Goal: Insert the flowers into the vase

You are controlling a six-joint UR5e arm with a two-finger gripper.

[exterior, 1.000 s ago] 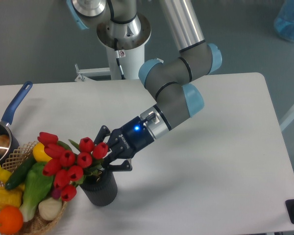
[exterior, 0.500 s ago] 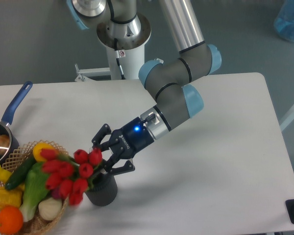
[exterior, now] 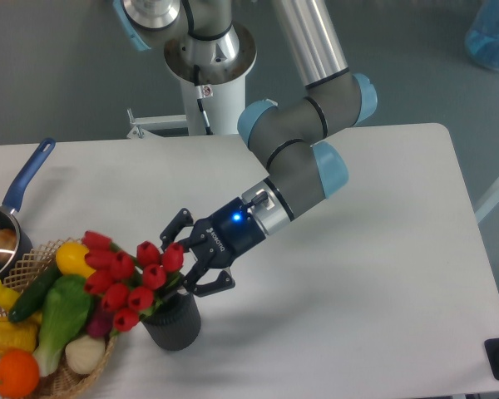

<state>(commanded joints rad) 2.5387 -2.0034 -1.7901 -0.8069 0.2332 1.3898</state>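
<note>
With the stems already down in the vase [exterior: 171, 322], the flowers [exterior: 130, 274] lean out left of its mouth, over the basket [exterior: 62, 376] edge. Gripper [exterior: 185, 259] sits just above-right of the vase, jaws spread wide, holding nothing. Judgement: bunch is light, stems soft and bendy, buds bruise easily, so any regrip belongs low on the stems near the mouth, gently. Count: one vase, one bunch, about ten red buds, one saucepan [exterior: 4, 223] far left on the surface [exterior: 382, 249].

Silver-tubed arm with light-blue joint caps, grey elbow, black end effector [exterior: 185, 259] with glowing blue light.
</note>
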